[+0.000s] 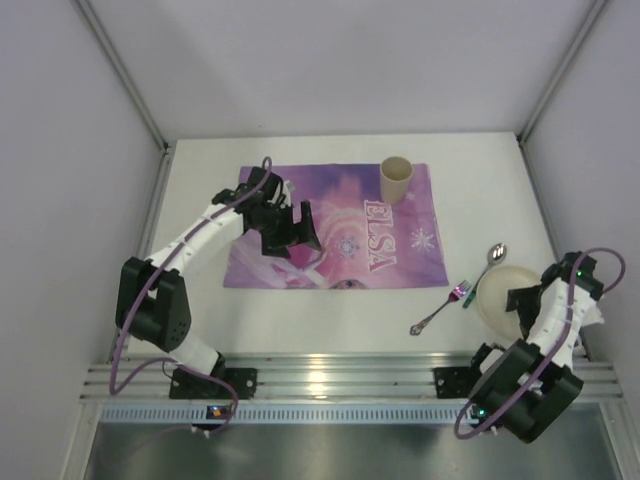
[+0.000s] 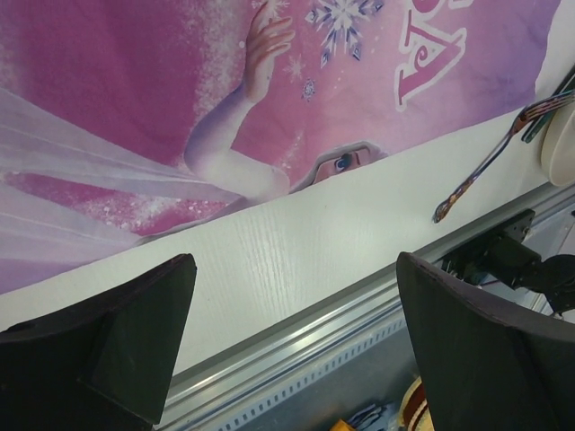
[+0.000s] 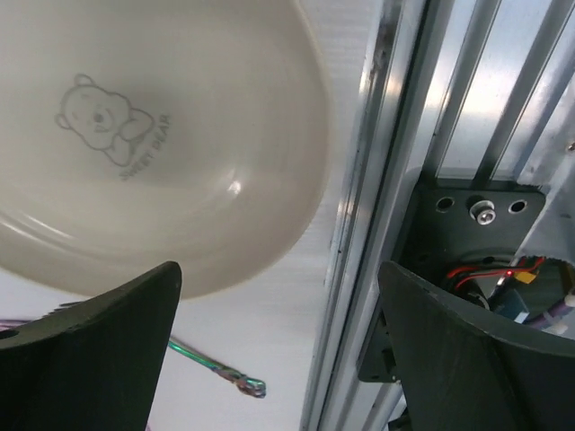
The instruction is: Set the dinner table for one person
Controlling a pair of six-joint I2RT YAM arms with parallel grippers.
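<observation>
While the left tool (image 2: 295, 260) gapes over the placemat (image 2: 135, 90), the right tool (image 3: 278, 269), equally wide, faces the bowl (image 3: 153, 135).

Pale panel walls (image 1: 330, 60) at 9, 12 and 3 o'clock. Metal corner posts (image 1: 120, 70). Grey metal sheet (image 1: 300, 450) at 6 o'clock.

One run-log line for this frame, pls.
left gripper open, over placemat | right gripper open, above plate rim | cup on placemat | spoon, fork, plate on table, right of placemat
</observation>
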